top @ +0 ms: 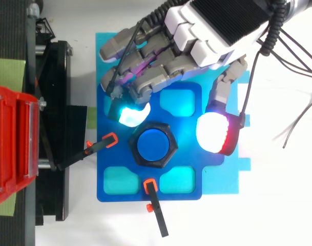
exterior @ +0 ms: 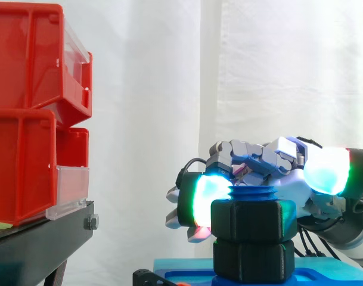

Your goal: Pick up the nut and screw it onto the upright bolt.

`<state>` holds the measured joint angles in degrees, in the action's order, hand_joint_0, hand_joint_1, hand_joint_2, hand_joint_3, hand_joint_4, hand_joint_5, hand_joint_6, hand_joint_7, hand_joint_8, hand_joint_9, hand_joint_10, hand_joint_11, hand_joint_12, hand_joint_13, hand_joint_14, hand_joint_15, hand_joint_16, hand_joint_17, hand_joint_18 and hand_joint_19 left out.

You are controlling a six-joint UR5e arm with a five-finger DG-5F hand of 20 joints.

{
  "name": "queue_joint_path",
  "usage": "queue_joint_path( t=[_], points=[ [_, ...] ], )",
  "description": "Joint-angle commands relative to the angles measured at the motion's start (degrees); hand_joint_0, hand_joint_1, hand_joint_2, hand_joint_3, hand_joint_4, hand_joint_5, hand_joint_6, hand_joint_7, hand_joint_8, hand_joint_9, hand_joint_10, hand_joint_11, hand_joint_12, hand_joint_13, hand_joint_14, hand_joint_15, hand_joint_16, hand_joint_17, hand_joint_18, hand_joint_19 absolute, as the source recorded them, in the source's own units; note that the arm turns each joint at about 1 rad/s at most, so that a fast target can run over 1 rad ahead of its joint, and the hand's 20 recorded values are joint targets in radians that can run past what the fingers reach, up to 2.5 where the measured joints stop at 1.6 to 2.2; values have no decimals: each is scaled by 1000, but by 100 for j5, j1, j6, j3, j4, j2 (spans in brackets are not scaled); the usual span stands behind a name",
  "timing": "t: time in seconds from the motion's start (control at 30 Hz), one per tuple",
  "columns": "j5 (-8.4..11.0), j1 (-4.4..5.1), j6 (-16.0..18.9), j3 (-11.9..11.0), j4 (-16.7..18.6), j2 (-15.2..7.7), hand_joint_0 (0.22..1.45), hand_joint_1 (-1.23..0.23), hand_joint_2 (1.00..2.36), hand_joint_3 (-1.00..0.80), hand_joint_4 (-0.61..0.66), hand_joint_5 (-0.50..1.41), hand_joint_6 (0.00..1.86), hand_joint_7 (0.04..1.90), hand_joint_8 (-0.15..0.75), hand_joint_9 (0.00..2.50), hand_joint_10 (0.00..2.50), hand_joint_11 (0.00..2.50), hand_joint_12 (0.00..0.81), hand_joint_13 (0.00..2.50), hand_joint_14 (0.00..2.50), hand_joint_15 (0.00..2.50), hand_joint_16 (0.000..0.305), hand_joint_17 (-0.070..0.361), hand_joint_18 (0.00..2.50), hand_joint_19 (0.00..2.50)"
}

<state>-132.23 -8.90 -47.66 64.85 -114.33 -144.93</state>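
From above, a blue plastic plate lies towards the lower left of a paler blue base sheet. At its middle stands the blue threaded upright bolt, ringed by the black hexagonal nut, which sits on a second black hexagonal piece. A black clamp lever lies at the nut's 9 o'clock, another at 6. The hand reaches in from 1 o'clock, spread, with one fingertip pad just beside the nut at 10 o'clock and the thumb pad apart at 3. Red plastic bins on a black stand lie at 9 o'clock.

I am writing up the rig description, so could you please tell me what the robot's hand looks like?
The hand is built of blocky white and grey segments, with a dark panel on its back. It ends in thick glowing pads: one is white with a red edge, and another glows cyan-green.
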Motion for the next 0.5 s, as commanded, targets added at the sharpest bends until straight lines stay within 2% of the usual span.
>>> queue_joint_path(
  t=[0.0, 0.13, 0.47],
  points=[
    [-22, -33, 2, 1, 7, 0, 485, -169, 1000, -500, 192, -20, 502, 1528, 295, 888, 0, 0, 332, 699, 0, 0, 37, 84, 466, 162],
    [-48, -60, 2, -8, 7, 0, 489, -176, 1000, -500, 181, 12, 501, 1614, 303, 967, 0, 0, 322, 740, 0, 0, 37, 82, 524, 169],
    [-66, -77, 2, 1, 7, 0, 494, -186, 1000, -500, 160, 14, 585, 1443, 297, 1094, 0, 0, 306, 820, 1, 9, 35, 79, 603, 198]
  ],
)
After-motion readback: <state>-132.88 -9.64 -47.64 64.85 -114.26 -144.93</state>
